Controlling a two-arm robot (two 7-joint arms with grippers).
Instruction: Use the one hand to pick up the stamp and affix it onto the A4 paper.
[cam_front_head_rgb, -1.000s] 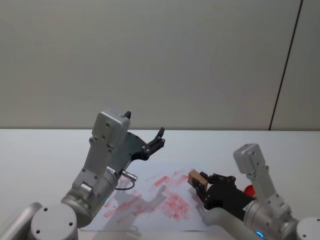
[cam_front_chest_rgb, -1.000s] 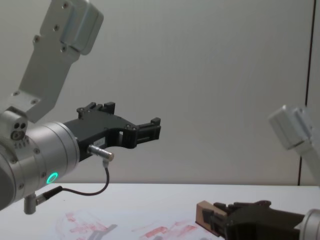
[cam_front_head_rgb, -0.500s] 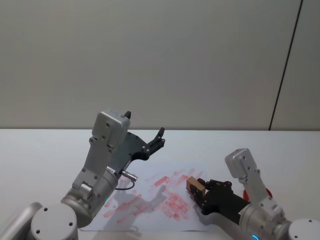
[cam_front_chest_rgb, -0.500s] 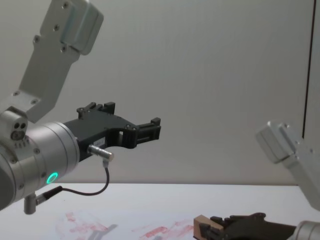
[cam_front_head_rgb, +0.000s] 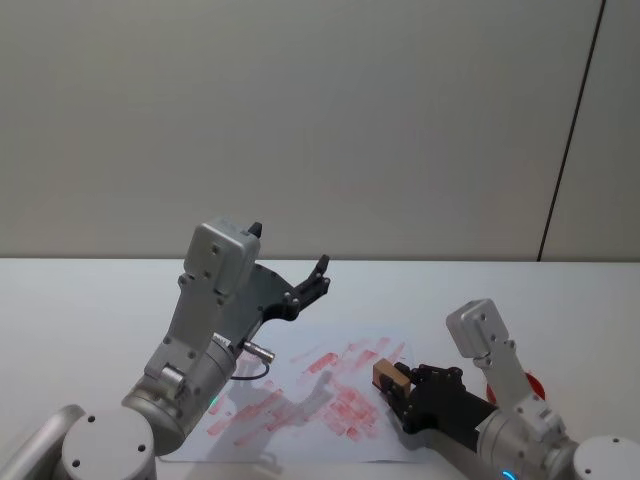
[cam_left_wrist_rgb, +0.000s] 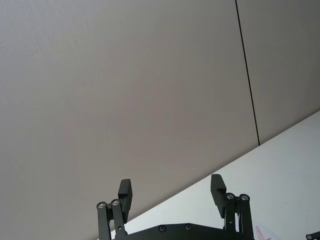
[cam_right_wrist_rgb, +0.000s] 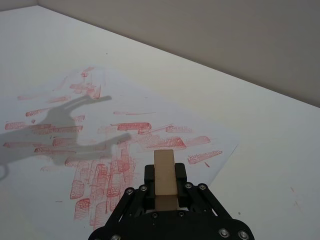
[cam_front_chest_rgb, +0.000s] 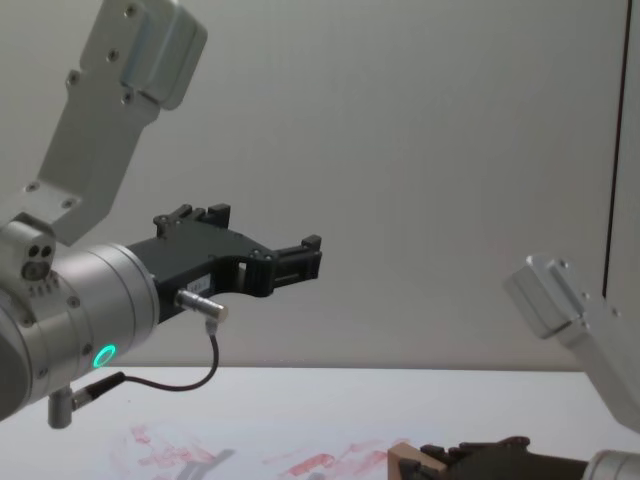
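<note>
The stamp (cam_front_head_rgb: 388, 376), a small tan wood block, sits between the black fingers of my right gripper (cam_front_head_rgb: 396, 386), which is shut on it. In the right wrist view the stamp (cam_right_wrist_rgb: 165, 172) sticks out of that gripper (cam_right_wrist_rgb: 165, 181) low over the A4 paper (cam_right_wrist_rgb: 150, 100), near red prints on its right part. The chest view shows the stamp (cam_front_chest_rgb: 405, 462) at the bottom edge. Whether it touches the sheet I cannot tell. The A4 paper (cam_front_head_rgb: 290, 440) lies flat, covered in red smears. My left gripper (cam_front_head_rgb: 322, 272) hangs open high above the sheet, with nothing between its fingers (cam_left_wrist_rgb: 218, 186).
A red object (cam_front_head_rgb: 530, 383) lies on the white table (cam_front_head_rgb: 90, 300) behind my right arm. The left arm's shadow falls across the paper. A grey wall stands behind the table.
My right gripper has come down and slightly nearer with the stamp, closer to the paper. The left arm has not moved.
</note>
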